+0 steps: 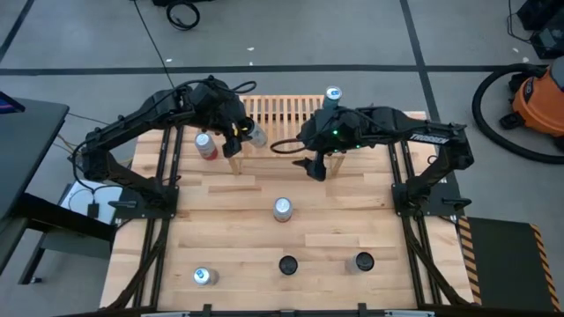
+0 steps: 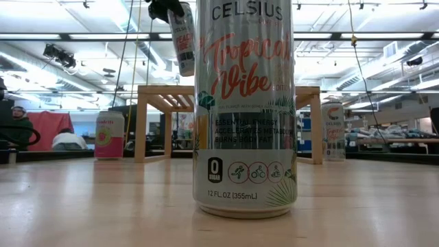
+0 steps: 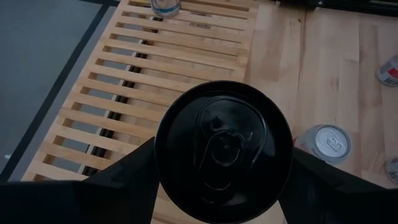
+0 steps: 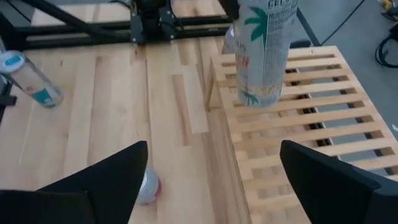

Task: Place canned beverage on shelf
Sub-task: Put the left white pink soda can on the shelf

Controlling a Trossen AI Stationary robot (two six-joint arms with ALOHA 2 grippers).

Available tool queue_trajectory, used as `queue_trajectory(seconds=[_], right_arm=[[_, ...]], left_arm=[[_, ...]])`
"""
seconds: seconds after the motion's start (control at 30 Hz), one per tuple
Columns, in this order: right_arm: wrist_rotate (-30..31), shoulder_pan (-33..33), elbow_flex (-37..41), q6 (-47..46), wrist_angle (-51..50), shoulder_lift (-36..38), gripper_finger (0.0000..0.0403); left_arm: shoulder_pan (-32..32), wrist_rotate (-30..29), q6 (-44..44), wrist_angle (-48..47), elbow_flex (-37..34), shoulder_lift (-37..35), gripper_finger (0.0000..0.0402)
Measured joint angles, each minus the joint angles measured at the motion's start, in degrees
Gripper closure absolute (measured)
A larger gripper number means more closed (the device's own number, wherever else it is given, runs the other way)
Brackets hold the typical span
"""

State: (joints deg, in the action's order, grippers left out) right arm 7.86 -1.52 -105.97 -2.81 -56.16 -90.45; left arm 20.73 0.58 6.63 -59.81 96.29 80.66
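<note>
The light wooden slatted shelf (image 1: 282,110) stands at the table's far middle. One can (image 1: 332,94) stands upright on its far right end. My left gripper (image 1: 243,135) is shut on a can (image 1: 256,135) over the shelf's left end. That can shows held high in the low view (image 2: 182,38) and above the slats in the right wrist view (image 4: 264,50). My right gripper (image 1: 318,166) is open and empty, just in front of the shelf's right part. Its fingers spread wide in its wrist view (image 4: 211,174). My left gripper pinches the can between its two fingers (image 3: 127,171), one on each side of the can's wall just below the dark top rim (image 3: 163,155). The fingers come from above, pointing down. The can hangs below them at a slant, lifted clear of the slats (image 4: 298,124).
A red can (image 1: 205,145) stands on the table left of the shelf. A can (image 1: 282,209) stands mid-table. Three more cans (image 1: 204,276), (image 1: 288,264), (image 1: 361,261) stand near the front edge, and the middle one fills the low view. An orange vacuum (image 1: 539,97) is on the floor.
</note>
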Motion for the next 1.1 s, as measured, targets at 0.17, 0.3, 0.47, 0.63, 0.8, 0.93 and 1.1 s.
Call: queue_trajectory(seconds=[0.17, 0.3, 0.47, 0.63, 0.8, 0.93, 1.1], right_arm=[[-0.02, -0.04, -0.02, -3.01, 0.96, -1.28, 0.0007], [-0.13, -0.05, 0.0, -3.34, 0.46, -3.02, 0.0014], [-1.43, -0.5, 0.0, -2.45, 1.02, -6.41, 0.0015], [1.01, -0.48, 0.0, 2.46, 3.41, -8.89, 0.0016], [4.71, -0.52, 0.0, 6.1, 9.62, -9.74, 0.0016], [5.37, -0.48, 0.0, 7.86, 14.47, -9.99, 0.0016], [11.48, -0.49, -0.02, 9.07, 16.1, -9.97, 0.0016]], left_arm=[[0.0, 1.28, -0.04, 0.15, 0.0, -0.04, 0.0141], [-0.11, 2.37, -0.04, 0.26, 0.0, -0.04, 0.0141], [-0.09, 2.49, 0.32, 0.4, 0.0, -0.04, 0.0141], [-0.07, 2.94, 0.5, 0.66, 0.0, -0.04, 0.0141], [-0.11, 4.61, 0.59, 1.38, 0.0, -0.04, 0.0141], [-0.1, 6.28, 1.43, 2.42, 0.0, -0.04, 0.0141], [-0.39, 6.84, 1.6, 3.17, 0.0, -0.04, 0.0141]])
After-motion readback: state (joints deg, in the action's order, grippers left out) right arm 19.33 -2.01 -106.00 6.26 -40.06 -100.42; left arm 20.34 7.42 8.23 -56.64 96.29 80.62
